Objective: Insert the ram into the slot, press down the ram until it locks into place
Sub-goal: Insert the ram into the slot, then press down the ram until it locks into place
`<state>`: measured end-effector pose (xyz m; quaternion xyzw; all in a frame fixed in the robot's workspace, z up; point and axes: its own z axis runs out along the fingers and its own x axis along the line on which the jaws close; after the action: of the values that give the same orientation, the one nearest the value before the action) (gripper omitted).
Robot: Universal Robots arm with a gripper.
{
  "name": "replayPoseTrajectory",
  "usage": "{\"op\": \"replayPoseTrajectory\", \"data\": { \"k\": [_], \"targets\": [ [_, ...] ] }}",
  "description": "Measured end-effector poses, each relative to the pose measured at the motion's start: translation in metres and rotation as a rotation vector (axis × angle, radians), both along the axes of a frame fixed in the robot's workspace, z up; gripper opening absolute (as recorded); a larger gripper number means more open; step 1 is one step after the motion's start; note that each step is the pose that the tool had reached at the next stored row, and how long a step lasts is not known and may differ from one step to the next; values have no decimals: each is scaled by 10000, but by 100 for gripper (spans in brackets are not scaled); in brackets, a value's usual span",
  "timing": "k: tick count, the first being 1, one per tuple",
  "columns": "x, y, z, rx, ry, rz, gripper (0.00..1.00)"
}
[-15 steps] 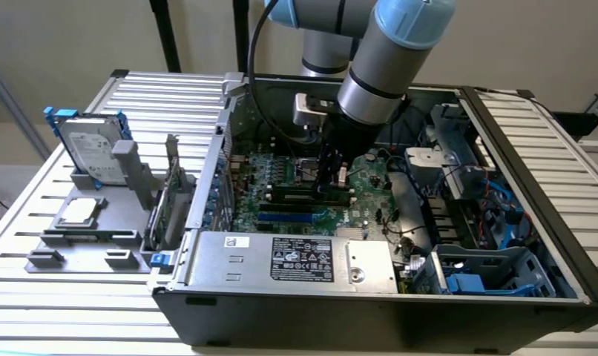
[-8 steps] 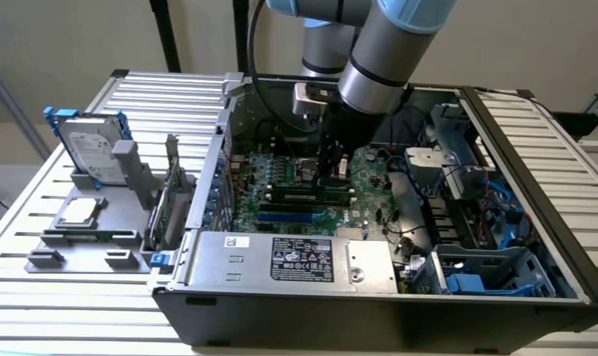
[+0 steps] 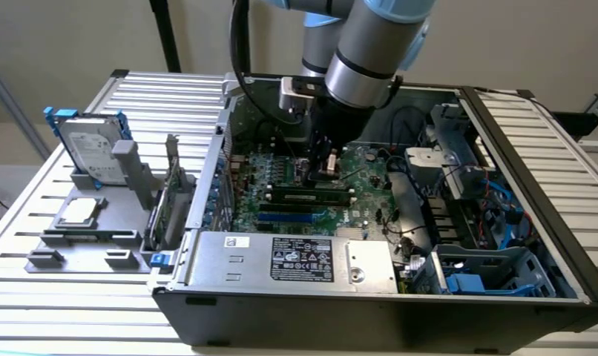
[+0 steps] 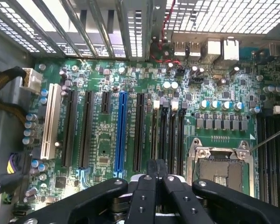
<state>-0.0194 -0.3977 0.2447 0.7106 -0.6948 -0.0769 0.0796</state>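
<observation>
In the exterior view the ram (image 3: 304, 197), a long dark-chipped stick, sits along a black slot (image 3: 351, 192) with pale end latches on the motherboard inside the open case. My gripper (image 3: 330, 172) hangs from the arm just beyond it, low over the board; whether it touches the ram I cannot tell. In the wrist view the gripper (image 4: 156, 164) is shut, with the two black fingers (image 4: 150, 186) pressed together and nothing between them. Their tips lie over a row of parallel black slots (image 4: 172, 133) with white latches.
A bright blue connector (image 3: 289, 217) (image 4: 121, 130) runs parallel to the slots. The metal-framed CPU socket (image 4: 219, 170) lies beside the fingers. The power supply (image 3: 289, 257) fills the case's front, with cables (image 3: 418, 215) and drive cage (image 3: 482, 271) on the exterior view's right. A hard drive (image 3: 91, 148) stands outside.
</observation>
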Motion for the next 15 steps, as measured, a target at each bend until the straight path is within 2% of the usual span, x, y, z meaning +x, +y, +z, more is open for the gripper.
{"op": "replayPoseTrajectory", "data": {
  "k": [2, 5, 6, 9, 10, 15],
  "targets": [
    [0, 1, 9, 0, -94, 11, 10],
    [0, 1, 11, 8, -317, 32, 10],
    [0, 1, 10, 19, -420, 41, 10],
    [-7, 1, 11, 108, -873, 56, 10],
    [-11, 1, 10, 112, -934, 56, 10],
    [-11, 1, 10, 110, -935, 57, 10]
  ]
}}
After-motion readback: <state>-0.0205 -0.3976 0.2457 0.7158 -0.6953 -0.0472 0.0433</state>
